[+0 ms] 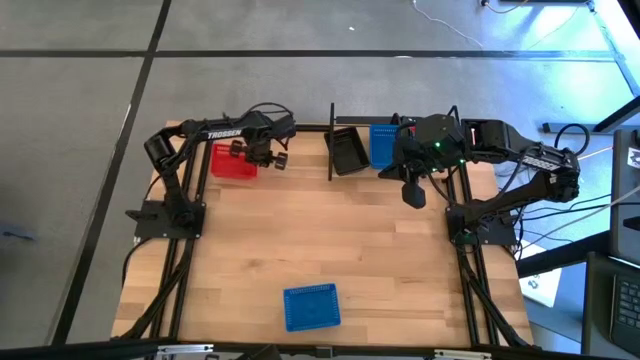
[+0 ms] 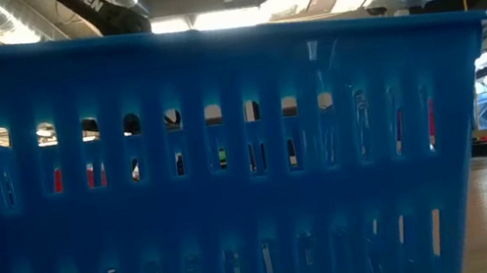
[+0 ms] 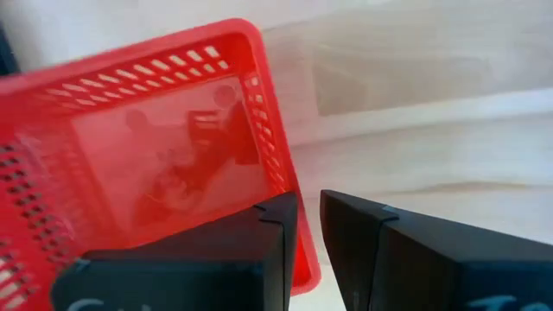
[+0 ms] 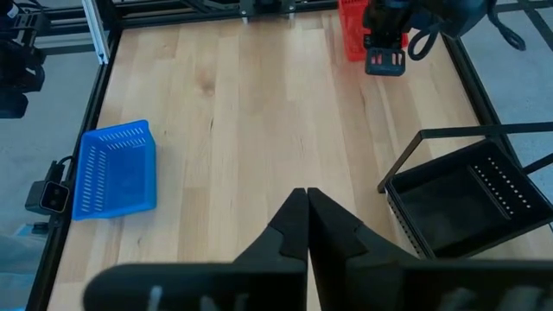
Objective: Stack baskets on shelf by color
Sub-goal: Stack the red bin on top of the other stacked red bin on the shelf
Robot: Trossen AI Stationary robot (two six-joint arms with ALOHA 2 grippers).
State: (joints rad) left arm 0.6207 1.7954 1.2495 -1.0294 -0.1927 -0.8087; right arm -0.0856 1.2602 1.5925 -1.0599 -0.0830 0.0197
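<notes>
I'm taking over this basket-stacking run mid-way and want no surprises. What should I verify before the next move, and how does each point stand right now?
1. Left gripper on the red basket: ok, its fingers straddle the rim.
2. Red basket lifted clear of the table: cannot tell.
3. Right gripper free: ok, shut on nothing, above the tabletop.
4. Black basket and blue basket at the shelf: ok, side by side.
5. Loose blue basket still to collect: not ok, at the near edge.
</notes>
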